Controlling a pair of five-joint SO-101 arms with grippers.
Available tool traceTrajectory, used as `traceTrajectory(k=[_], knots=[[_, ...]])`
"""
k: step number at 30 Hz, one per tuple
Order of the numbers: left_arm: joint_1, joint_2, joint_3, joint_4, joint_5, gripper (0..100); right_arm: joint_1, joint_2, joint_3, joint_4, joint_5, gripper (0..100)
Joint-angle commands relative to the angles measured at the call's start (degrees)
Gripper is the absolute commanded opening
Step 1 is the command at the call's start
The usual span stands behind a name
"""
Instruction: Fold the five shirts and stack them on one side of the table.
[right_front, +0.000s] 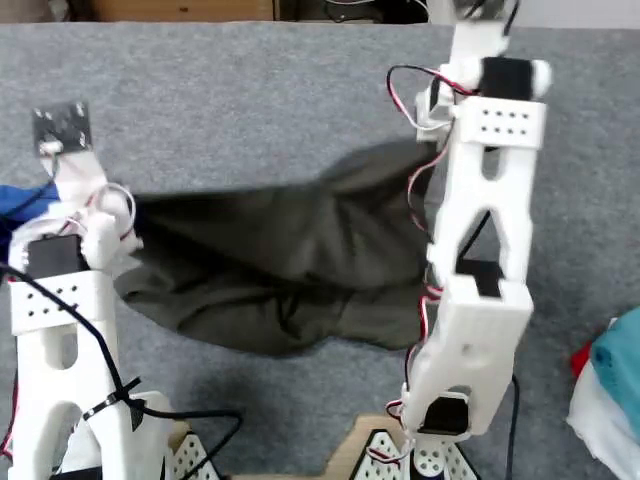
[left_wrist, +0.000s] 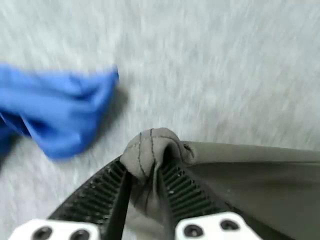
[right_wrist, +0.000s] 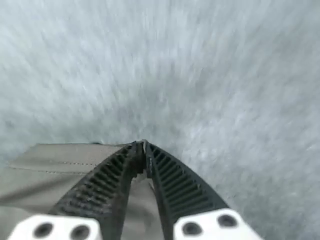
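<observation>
High view took in a counter (right_front: 250, 110) covered edge to edge in grey, short-napped felt. At its near edge a pale wooden board (right_front: 345, 450) carried the bases of the two white plastic arms. By the counter's right edge, on the near side, sat a soft heap of teal, white and red cloth (right_front: 610, 380). Past the far edge ran a strip of brown wooden furniture (right_front: 180, 8).

A dark olive shirt (right_front: 290, 260) lay across the middle of the counter, spanning the gap between the two arms. Its far hem was drawn into a nearly straight line, while the nearer part sagged in loose, rumpled folds onto the felt. The cloth looked thin and matte.

The left arm's fingers (left_wrist: 100, 187), black with ribbed inner faces, were clenched on a bunched corner of the olive shirt. A stitched knot of fabric bulged past their tips. Just beyond them a bright blue shirt (left_wrist: 55, 115) lay crumpled on the felt, apart from the olive one.

The right arm's fingers (right_wrist: 180, 182), ribbed in the same way, were pinched together on a flat, hemmed edge of the olive shirt, where a line of stitching ran along the hem.
</observation>
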Motion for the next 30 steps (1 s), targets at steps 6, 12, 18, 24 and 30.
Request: traceTrajectory(k=[6,12,18,24,30], knots=[[-0.26,-0.4,-14.95,0.0,0.26,2,0.75,-20.53,-3.91,-0.79,2.64,0.5],[-0.18,-0.31,-16.44,-0.26,0.26,2,0.75,-23.52,-3.91,-5.54,4.31,0.5],[-0.09,-0.31,-21.8,-0.7,0.18,2,-1.27,-23.87,-6.81,-5.36,4.31,0.5],[-0.09,-0.31,-30.59,-0.26,0.18,2,-4.26,-23.87,-16.92,-4.92,4.13,0.5],[-0.18,-0.84,-37.45,-0.26,0.18,2,-5.14,-23.87,-27.91,-4.92,4.13,0.5]])
